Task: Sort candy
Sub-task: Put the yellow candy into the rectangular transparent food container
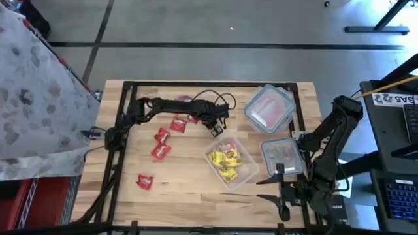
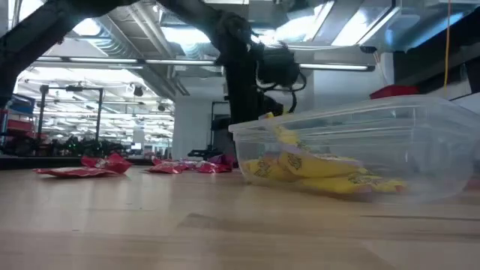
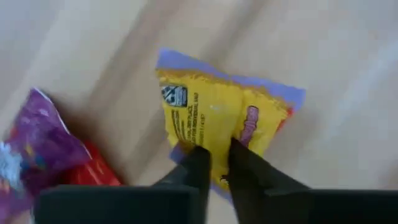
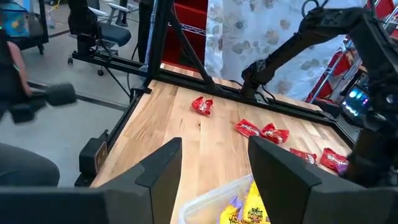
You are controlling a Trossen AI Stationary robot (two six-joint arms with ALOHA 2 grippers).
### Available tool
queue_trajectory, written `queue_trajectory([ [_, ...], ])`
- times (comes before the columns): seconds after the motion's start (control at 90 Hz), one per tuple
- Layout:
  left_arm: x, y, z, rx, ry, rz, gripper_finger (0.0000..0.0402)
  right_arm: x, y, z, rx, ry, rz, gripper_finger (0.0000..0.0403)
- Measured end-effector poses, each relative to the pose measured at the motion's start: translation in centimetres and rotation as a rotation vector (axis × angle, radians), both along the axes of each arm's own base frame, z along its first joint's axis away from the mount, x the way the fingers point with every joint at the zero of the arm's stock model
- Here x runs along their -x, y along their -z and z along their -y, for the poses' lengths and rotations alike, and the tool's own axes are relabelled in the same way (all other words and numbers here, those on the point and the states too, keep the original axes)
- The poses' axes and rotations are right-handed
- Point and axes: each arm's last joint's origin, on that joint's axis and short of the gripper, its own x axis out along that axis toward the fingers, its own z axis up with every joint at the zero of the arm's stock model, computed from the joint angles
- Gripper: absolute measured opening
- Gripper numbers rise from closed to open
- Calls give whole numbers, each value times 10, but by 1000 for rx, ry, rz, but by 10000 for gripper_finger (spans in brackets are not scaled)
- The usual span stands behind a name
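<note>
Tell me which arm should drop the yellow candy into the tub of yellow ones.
Left. The left gripper is shut on the yellow candy and sits close to the yellow tub. The right gripper is open, holds nothing, and waits near the table's edge.

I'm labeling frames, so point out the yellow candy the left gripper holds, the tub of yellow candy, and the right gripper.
yellow candy [image 3: 211, 118], left wrist view, wrapper's middle.
tub [image 1: 245, 177], high view, near rim.
right gripper [image 4: 214, 165], right wrist view, between fingertips.

No print could be read. The yellow candy packet carried a small emblem and lines of fine print too blurred to make out, and a white label beside the table was illegible.
</note>
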Motion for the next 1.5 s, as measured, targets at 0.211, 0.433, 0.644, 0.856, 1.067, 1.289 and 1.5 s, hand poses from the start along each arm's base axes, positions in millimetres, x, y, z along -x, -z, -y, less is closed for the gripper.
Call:
queue_trajectory([
  [0.211, 5, -76, 45, -51, 52, 202, 3, 0, 0, 0, 2, 11, 4, 172],
  [0.433, 10, -125, 118, -40, 211, 439, 1, 0, -1, 2, 20, 83, 35, 172],
  [0.644, 5, -114, 178, -128, 578, 442, 1, 0, -2, 2, 17, 88, 40, 172],
  [0.856, -8, -77, 189, -270, 764, 317, 1, 0, -2, 2, 17, 88, 42, 172],
  [1.067, -23, -42, 167, -344, 799, 186, 1, 0, -3, 2, 22, 84, 47, 172],
  [1.289, -25, -30, 132, -333, 809, 79, 4, 0, -3, 2, 26, 84, 46, 172],
  [1.5, -24, -37, 115, -328, 769, 84, 73, -1, -3, 1, 2, 47, 31, 172],
])
